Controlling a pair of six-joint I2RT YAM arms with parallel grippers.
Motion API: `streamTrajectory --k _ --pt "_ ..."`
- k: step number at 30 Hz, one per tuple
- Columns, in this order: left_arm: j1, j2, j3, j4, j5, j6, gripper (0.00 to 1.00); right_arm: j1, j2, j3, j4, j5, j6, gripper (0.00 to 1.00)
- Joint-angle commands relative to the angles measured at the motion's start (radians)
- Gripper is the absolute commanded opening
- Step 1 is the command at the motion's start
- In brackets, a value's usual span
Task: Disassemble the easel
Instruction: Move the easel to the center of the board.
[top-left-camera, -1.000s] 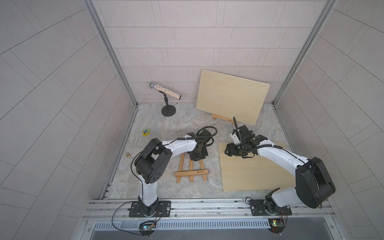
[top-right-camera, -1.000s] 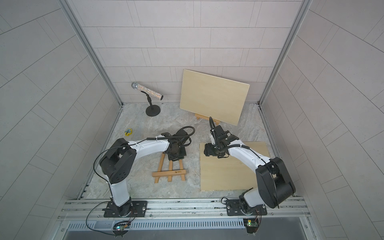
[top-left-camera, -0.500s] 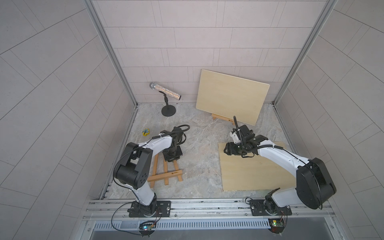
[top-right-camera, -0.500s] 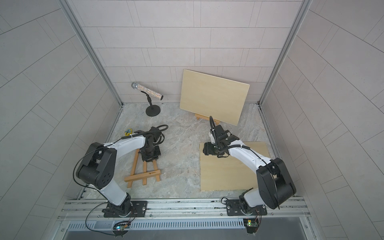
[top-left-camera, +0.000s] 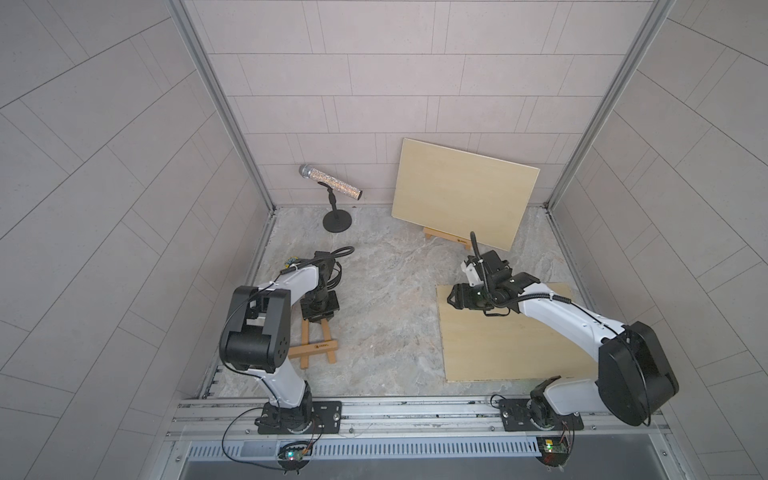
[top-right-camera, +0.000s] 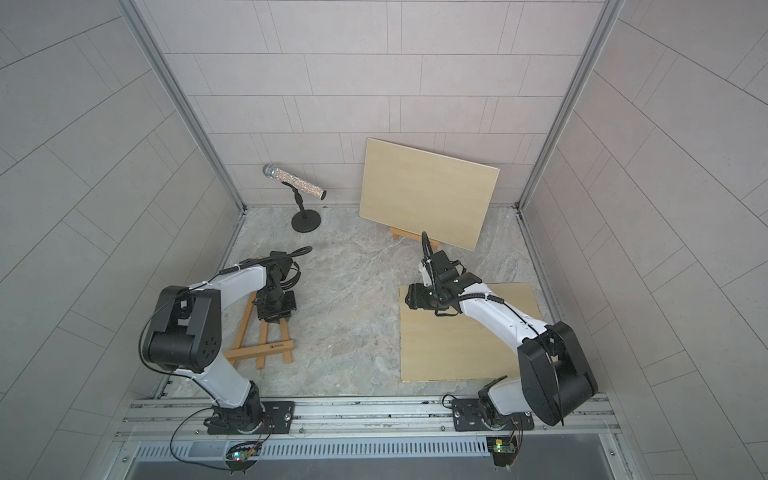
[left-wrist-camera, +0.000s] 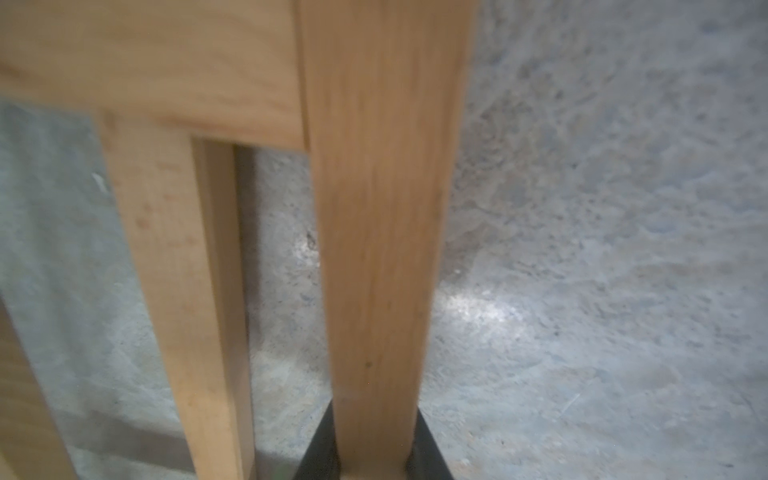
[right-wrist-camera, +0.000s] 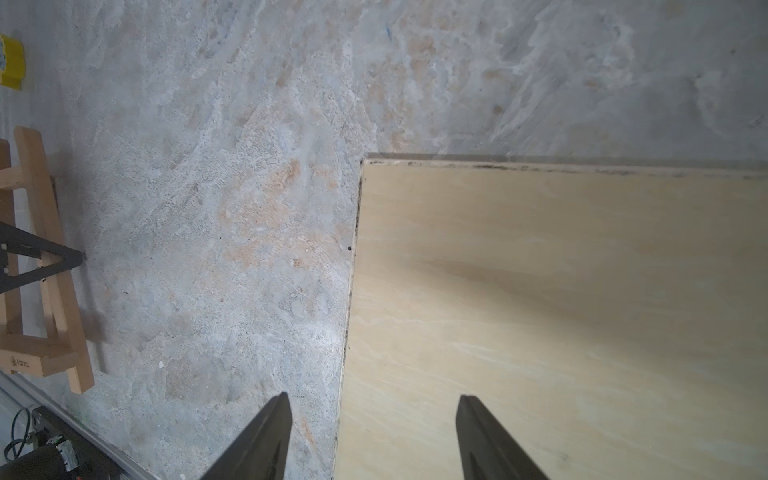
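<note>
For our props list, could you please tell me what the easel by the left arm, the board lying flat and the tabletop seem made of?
The easel looks like bare, matte light wood with grain lines. The flat board is probably thin plywood: pale matte face, wavy grain, dark edge. The tabletop looks like mottled greyish stone or a print of it; I cannot tell.

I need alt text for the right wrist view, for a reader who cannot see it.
The right gripper, open, hangs over the edge of a wooden board that lies flat on the stone table. Farther off is a small wooden easel.
</note>
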Motion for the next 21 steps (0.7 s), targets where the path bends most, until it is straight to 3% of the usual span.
streamTrajectory --k 1,10,21 --pt "0.001 -0.004 -0.02 -0.05 -0.002 0.034 0.07 -0.002 -0.027 -0.008 0.009 0.002 0.014 0.68" --pt "-0.001 -0.062 -0.022 -0.042 0.007 0.028 0.29 -0.044 -0.006 0.047 0.013 0.003 -0.001 0.73" --pt "-0.017 -0.159 0.014 -0.067 0.022 0.02 0.52 -0.224 0.085 0.142 0.079 -0.025 -0.006 0.76"
